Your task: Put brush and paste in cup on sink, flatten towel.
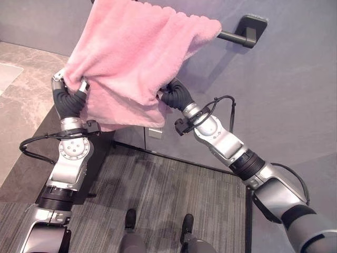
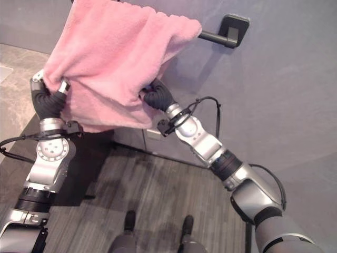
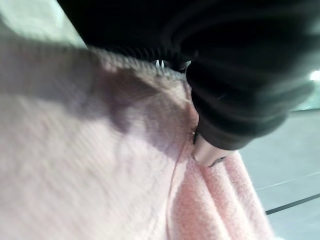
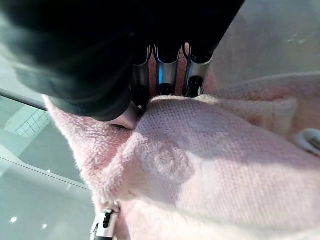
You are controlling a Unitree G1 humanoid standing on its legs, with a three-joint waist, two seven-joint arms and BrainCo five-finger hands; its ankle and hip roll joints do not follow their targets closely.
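A pink towel (image 1: 131, 52) hangs bunched over a black wall bar (image 1: 234, 37), gathered toward the bar's left part. My left hand (image 1: 67, 87) is at the towel's lower left edge, and in the left wrist view its thumb (image 3: 207, 152) presses into the cloth (image 3: 100, 165). At the lower right edge, my right hand (image 1: 171, 95) is half tucked behind the towel. Its fingers (image 4: 165, 75) go under a fold of the cloth (image 4: 200, 150) in the right wrist view, with the thumb (image 4: 127, 117) pinching from the other side.
The bar's black mount (image 1: 251, 26) is fixed to a grey wall (image 1: 284, 95). A beige stone surface (image 1: 21, 105) lies to the left. Dark grey striped carpet (image 1: 168, 195) runs below, and a small white socket (image 1: 155, 133) sits low on the wall.
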